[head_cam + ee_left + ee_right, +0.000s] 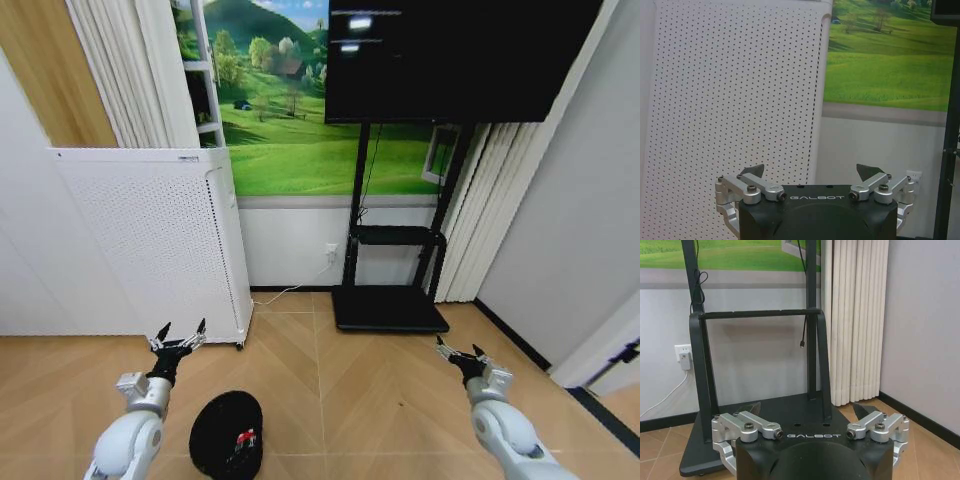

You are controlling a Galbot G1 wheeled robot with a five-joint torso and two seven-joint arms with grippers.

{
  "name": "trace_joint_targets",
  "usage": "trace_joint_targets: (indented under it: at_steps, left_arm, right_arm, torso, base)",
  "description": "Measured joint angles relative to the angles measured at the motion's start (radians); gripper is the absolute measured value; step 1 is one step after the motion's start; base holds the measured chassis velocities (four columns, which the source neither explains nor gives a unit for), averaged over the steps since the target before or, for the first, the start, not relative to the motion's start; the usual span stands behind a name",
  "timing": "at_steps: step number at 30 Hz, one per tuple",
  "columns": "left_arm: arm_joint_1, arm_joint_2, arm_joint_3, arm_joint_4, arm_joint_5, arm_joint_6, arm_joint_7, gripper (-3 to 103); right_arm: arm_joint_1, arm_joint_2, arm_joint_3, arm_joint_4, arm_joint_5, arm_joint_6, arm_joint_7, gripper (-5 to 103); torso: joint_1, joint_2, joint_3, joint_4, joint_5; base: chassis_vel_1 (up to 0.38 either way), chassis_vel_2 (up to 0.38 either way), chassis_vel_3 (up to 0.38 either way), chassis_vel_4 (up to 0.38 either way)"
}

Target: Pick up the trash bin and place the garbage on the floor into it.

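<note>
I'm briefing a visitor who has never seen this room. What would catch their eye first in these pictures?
Probably the tall white perforated appliance at the left wall and the big dark screen on its black stand, with a green meadow mural between them. Low in the head view, the trash bin stands on the wooden floor, something red and white inside, beside the open left gripper; the open right gripper hangs empty opposite.

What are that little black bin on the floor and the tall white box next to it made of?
The trash bin looks like dull black plastic or fine mesh; it is too dark to tell which. The white appliance seems to be matte painted metal or plastic: its flat panels are punched with even rows of tiny holes.
</note>
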Motion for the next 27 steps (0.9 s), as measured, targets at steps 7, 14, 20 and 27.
trace_joint_targets:
  at_steps: [7,14,20,27]
  left_arm:
    - [0.000,0.000,0.000,0.000,0.000,0.000,0.000,100]
    - [0.000,0.000,0.000,0.000,0.000,0.000,0.000,100]
    - [0.000,0.000,0.000,0.000,0.000,0.000,0.000,100]
    - [0.000,0.000,0.000,0.000,0.000,0.000,0.000,100]
  right_arm:
    - [0.000,0.000,0.000,0.000,0.000,0.000,0.000,100]
    - [0.000,0.000,0.000,0.000,0.000,0.000,0.000,100]
    - [0.000,0.000,0.000,0.000,0.000,0.000,0.000,100]
    - [0.000,0.000,0.000,0.000,0.000,0.000,0.000,100]
  torso:
    - [0.009,0.024,0.015,0.0000,0.0000]
    - [0.017,0.049,0.032,-0.0001,0.0000]
    - [0.019,0.055,0.036,0.0000,0.0000]
    - [0.033,0.092,0.060,0.0000,0.0000]
  base:
    - [0.000,0.000,0.000,0.000]
    - [0.000,0.000,0.000,0.000]
    - [0.000,0.000,0.000,0.000]
    - [0.000,0.000,0.000,0.000]
